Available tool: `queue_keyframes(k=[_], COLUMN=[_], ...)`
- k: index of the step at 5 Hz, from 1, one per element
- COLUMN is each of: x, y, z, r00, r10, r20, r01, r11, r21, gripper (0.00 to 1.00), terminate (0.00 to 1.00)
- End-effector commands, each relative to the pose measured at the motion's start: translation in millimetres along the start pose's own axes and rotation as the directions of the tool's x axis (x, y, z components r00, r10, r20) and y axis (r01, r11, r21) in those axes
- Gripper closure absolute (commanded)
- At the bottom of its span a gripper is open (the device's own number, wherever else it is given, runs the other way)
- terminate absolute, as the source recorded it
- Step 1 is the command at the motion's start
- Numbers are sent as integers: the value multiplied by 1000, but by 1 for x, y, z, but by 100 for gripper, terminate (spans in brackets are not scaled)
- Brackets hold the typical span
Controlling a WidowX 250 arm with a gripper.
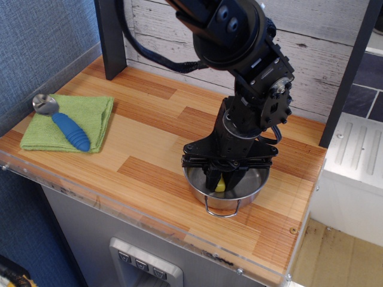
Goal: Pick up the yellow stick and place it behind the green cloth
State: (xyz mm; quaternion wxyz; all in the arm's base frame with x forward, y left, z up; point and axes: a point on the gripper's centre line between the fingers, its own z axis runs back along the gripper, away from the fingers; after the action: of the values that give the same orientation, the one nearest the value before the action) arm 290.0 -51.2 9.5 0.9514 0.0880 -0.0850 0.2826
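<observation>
The yellow stick point(220, 185) lies inside the steel pot point(200, 190) near the table's front right; only its lower end shows between my fingers. My gripper point(222, 179) reaches down into the pot and its fingers are closed against the stick's two sides. The green cloth point(90, 116) lies folded at the table's left edge, far from the gripper.
A blue ribbed-handled scoop point(69, 130) with a metal bowl rests on the green cloth. A dark post point(111, 39) stands at the back left behind the cloth. A white plank wall runs along the back. The pot's wire handle point(222, 212) points to the front edge.
</observation>
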Motion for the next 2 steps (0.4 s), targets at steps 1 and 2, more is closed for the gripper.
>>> queue_keyframes(k=[1, 2], x=[10, 17], y=[-2, -4], z=[27, 45], r00=[998, 994], r10=[12, 11], r20=[63, 109], r01=[-9, -4], r11=[999, 998], r21=[-43, -65], gripper=[100, 100], terminate=[0, 0])
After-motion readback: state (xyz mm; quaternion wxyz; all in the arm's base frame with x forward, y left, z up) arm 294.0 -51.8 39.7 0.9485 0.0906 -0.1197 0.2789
